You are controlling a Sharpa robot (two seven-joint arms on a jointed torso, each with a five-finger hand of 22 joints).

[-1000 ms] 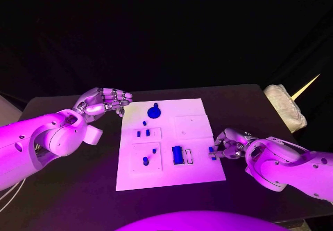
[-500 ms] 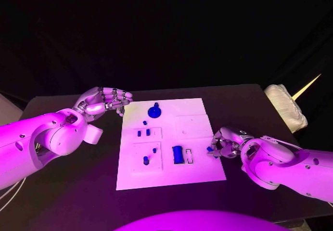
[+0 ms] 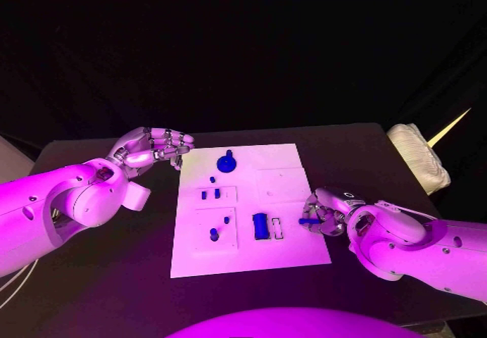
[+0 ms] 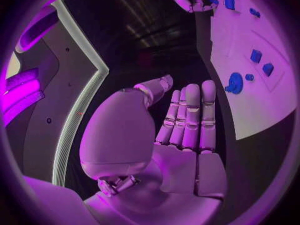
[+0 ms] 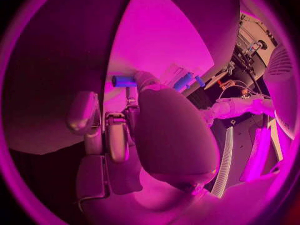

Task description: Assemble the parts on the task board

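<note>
The right hand has slid a little to the left, and the small blue part it pinches now lies flat over the right edge of the white task board, below and to the right of the middle of the frame. The left hand has stayed at the board's upper left corner; its fingers curl in and seem to hold nothing, though that is hard to see.
</note>
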